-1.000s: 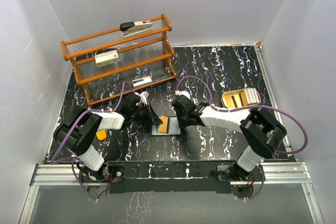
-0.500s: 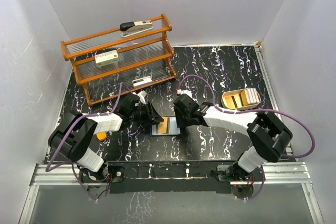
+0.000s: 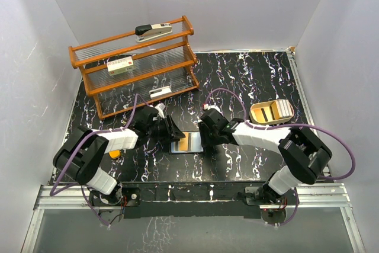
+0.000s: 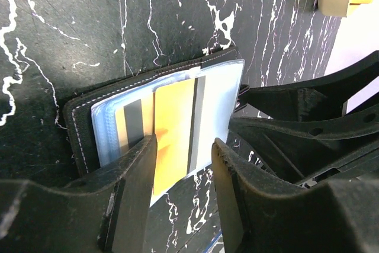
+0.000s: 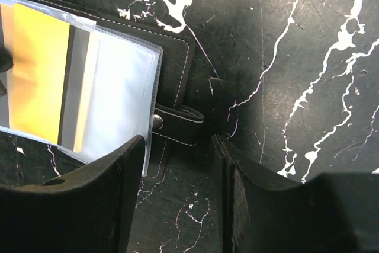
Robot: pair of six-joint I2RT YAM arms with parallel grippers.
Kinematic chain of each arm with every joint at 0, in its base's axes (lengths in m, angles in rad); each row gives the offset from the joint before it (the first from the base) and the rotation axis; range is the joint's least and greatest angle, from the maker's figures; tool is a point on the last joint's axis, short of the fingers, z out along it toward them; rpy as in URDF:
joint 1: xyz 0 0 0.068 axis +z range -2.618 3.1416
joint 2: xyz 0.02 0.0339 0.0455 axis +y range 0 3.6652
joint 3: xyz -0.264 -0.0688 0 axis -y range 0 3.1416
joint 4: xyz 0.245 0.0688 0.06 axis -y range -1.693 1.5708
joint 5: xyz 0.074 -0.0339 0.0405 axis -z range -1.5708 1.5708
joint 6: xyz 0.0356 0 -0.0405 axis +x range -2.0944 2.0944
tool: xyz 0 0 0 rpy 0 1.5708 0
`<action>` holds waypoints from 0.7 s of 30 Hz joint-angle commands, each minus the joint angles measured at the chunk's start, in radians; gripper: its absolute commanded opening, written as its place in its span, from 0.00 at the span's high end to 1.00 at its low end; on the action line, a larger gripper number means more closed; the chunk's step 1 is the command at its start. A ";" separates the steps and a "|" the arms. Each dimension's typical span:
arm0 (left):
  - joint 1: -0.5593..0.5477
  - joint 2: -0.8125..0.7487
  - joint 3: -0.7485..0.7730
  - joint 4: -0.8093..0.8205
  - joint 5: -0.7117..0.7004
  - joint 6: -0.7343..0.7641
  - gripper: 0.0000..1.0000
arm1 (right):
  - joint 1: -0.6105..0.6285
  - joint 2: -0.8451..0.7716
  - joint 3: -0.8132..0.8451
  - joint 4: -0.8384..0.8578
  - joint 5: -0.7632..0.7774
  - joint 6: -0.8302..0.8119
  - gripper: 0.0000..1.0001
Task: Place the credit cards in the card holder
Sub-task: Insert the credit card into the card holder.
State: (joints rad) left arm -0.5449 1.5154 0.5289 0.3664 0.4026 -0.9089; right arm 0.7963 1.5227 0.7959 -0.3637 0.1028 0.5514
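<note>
The black card holder [image 3: 188, 142] lies open on the table between my two grippers, its bluish-grey sleeves up. An orange credit card [image 4: 172, 128] sits in the sleeves, flanked by dark grey bands; I cannot tell whether these are a second, dark card. My left gripper [image 4: 183, 164] is open and empty, its fingers astride the card's near end. My right gripper [image 5: 177, 164] is open and empty over the holder's strap with the silver snap [image 5: 157, 121]. The orange card [image 5: 38, 69] and holder [image 5: 174, 57] also show in the right wrist view.
A wooden rack [image 3: 136, 63] stands at the back left with a stapler [image 3: 154, 29] on top. A tan oval tray [image 3: 271, 112] sits at the right. A small orange block [image 3: 114, 153] lies by the left arm. The grippers [image 3: 173, 131] [image 3: 205, 140] are close together.
The right gripper has shifted slightly nearer along the holder's right edge. The left gripper has barely moved. The holder and card have stayed in place.
</note>
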 commanded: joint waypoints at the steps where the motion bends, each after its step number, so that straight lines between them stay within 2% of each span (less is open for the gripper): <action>1: -0.020 0.024 -0.014 -0.027 -0.014 -0.006 0.58 | -0.002 0.010 -0.029 0.096 -0.040 0.010 0.54; 21: -0.081 0.078 0.008 0.130 0.011 -0.096 0.58 | -0.002 0.014 -0.081 0.153 -0.071 0.014 0.63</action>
State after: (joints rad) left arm -0.6132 1.5795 0.5278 0.4763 0.4072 -0.9985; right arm 0.7895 1.5185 0.7494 -0.2268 0.0570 0.5583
